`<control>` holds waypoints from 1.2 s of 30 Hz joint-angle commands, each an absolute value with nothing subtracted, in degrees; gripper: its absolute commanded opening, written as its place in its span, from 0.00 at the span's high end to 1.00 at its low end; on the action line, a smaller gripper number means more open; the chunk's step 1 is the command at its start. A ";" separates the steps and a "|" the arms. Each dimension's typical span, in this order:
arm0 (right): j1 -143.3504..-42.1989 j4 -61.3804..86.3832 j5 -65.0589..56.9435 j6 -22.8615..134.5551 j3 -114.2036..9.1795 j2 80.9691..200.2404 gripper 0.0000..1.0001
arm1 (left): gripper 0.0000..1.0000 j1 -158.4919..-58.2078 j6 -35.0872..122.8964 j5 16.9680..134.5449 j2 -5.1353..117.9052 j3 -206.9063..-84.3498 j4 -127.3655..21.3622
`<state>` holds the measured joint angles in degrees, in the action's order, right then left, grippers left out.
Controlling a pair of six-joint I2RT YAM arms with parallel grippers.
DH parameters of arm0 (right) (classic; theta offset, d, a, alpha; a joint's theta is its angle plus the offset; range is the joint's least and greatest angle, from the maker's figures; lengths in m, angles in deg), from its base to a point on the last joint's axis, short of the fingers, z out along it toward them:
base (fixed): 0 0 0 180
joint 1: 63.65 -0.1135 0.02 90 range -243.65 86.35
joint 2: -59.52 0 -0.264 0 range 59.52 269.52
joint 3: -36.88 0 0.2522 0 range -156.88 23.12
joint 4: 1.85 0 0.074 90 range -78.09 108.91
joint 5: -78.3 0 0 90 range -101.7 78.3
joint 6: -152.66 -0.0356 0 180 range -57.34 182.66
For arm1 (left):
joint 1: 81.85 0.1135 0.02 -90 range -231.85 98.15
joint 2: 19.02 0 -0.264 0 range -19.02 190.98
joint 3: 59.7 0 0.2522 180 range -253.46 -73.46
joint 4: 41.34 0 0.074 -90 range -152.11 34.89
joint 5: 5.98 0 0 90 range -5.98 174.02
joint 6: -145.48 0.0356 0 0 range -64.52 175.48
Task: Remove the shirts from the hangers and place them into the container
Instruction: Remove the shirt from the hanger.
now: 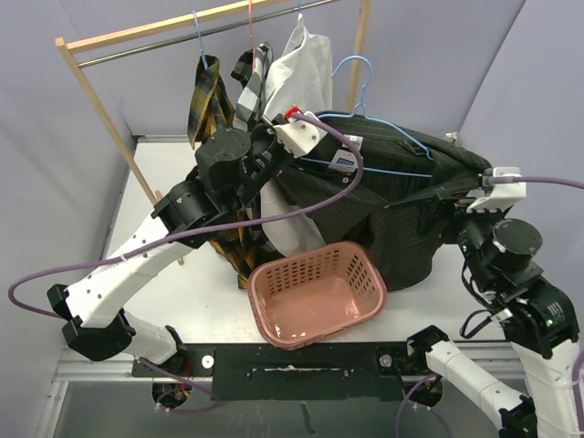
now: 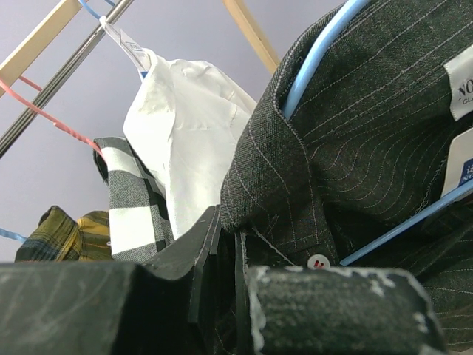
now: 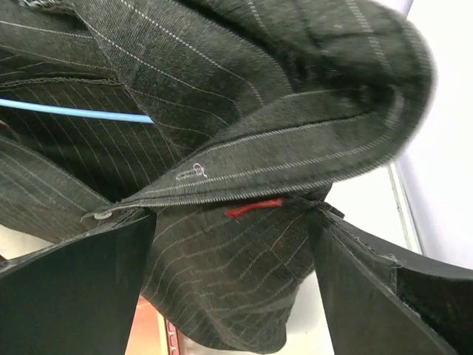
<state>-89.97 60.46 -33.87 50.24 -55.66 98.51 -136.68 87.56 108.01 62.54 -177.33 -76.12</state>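
A black faintly striped shirt [image 1: 401,205] sags over the table behind the pink container [image 1: 319,292], still on a light-blue hanger [image 1: 365,87]. My left gripper [image 1: 315,137] is shut on this shirt's front edge by the collar [image 2: 295,170], just below the hanger's wire [image 2: 318,59]. At the shirt's right side, my right gripper [image 1: 453,193] is open. Its fingers [image 3: 81,288] stand wide apart, and a fold of the black shirt [image 3: 244,251] hangs loosely between them. Yellow plaid [image 1: 205,100], black-and-white check [image 1: 251,78] and white [image 1: 306,68] shirts hang on the rail.
The wooden rack [image 1: 100,109] with its metal rail [image 1: 164,41] stands at the back left. A pink-red hanger [image 2: 52,118] holds the check shirt. My left arm's purple cable [image 1: 301,205] loops over the black shirt. Grey walls close in on both sides.
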 commanded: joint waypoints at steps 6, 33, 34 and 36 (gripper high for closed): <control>-90.04 47.09 -36.54 44.84 -50.28 98.53 0.24 | 1.00 -138.83 87.81 109.79 62.26 -179.77 -70.71; -97.64 45.56 -69.16 60.96 -59.56 95.06 1.00 | 1.00 -139.86 92.64 115.44 61.87 -178.78 -67.82; -98.79 46.97 -68.54 60.26 -59.58 95.23 1.00 | 1.00 -139.86 92.36 115.06 61.84 -178.68 -67.82; -100.80 50.80 -65.56 57.90 -59.90 96.18 0.79 | 1.00 -139.85 91.90 114.56 61.90 -178.77 -68.10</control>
